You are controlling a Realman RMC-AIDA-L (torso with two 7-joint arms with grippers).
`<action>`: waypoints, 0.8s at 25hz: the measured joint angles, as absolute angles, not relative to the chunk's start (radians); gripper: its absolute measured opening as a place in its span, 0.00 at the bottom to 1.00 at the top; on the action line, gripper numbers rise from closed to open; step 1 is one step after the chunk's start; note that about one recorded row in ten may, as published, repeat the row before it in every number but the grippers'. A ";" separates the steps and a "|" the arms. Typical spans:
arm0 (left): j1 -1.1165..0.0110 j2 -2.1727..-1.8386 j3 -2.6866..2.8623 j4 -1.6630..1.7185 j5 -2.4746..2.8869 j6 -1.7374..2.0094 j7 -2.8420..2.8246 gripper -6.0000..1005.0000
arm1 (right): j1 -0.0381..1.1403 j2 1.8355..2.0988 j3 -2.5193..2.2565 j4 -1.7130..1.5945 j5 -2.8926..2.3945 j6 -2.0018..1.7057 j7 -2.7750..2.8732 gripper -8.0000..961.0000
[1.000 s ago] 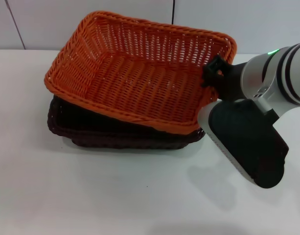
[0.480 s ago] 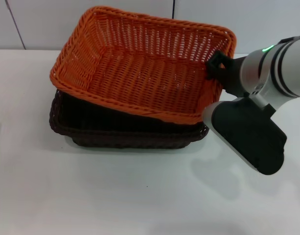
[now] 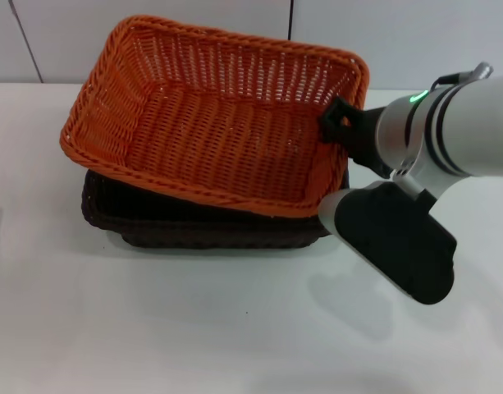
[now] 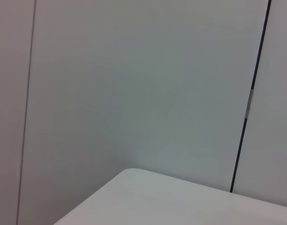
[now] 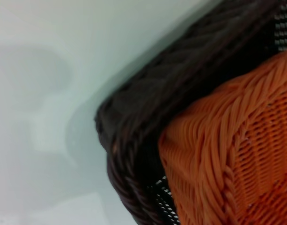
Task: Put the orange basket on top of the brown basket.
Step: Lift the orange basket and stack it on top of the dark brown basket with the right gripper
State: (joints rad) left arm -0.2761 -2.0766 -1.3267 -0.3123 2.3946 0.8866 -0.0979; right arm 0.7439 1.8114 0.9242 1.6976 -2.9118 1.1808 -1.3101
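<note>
The orange basket [image 3: 210,123] sits tilted over the brown basket [image 3: 153,220], its left side raised and overhanging to the left. Only the brown basket's front and left walls show beneath it. My right gripper [image 3: 340,125] is at the orange basket's right rim, shut on it, with a black finger showing inside the rim. The right wrist view shows a corner of the orange basket [image 5: 237,154] lying inside the corner of the brown basket [image 5: 148,117]. My left gripper is out of view; its wrist view shows only wall and a table corner.
Both baskets stand on a white table [image 3: 153,328] close to the grey panelled back wall [image 3: 415,33]. My right arm's large black and white forearm [image 3: 395,242] hangs over the table to the right of the baskets.
The orange basket and my right gripper have shifted to the left over the brown basket. The brown basket has stayed in place.
</note>
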 joint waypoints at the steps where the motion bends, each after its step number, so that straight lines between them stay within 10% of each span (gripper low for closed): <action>1: -0.275 -2.076 -1.327 -0.312 2.395 0.887 -0.099 0.81 | 0.745 1.814 0.916 1.686 -2.914 1.178 -1.297 0.18; 20: -0.299 -2.069 -1.328 -0.301 2.395 0.836 -0.098 0.81 | 0.644 1.785 0.876 1.901 -2.921 1.267 -1.119 0.41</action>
State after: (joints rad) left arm -0.2992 -2.0692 -1.3277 -0.3011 2.3946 0.8361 -0.0983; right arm 0.6436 1.7847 0.8755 1.9007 -2.9213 1.2673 -1.1193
